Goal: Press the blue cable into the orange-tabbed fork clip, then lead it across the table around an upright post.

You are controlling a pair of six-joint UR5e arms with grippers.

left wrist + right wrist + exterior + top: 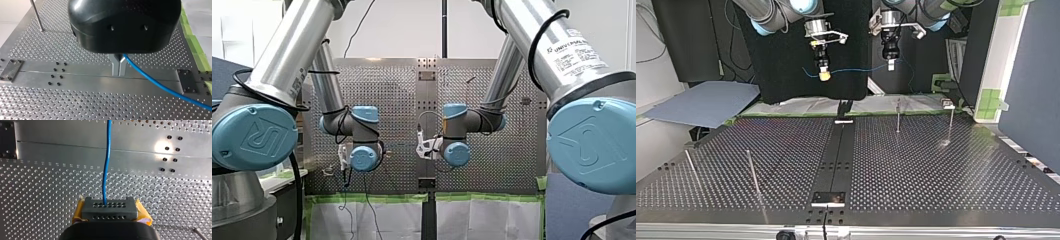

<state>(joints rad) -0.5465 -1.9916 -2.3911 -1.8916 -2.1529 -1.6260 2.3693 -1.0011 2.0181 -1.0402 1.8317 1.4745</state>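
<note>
Item: blue cable (pixel 856 70), hanging raised above the table (pixel 936 170), spanning between both tools. Tools: left gripper (pixel 119 72) and right gripper (pixel 108 206), each clamping it. Progress: clip pressing and routing around a post (pixel 898 116) are seemingly both pending; no orange-tabbed clip is showing clearly.

My left tool (pixel 890 64) and right tool (pixel 824 75) (yellow pads) aloft, both tight on the blue cable (pixel 856 70).

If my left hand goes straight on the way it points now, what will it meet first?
Probably the table's smooth centre strip: the left hand, shut on the blue cable, points down at it with nothing between. The gap is unclear.
</note>
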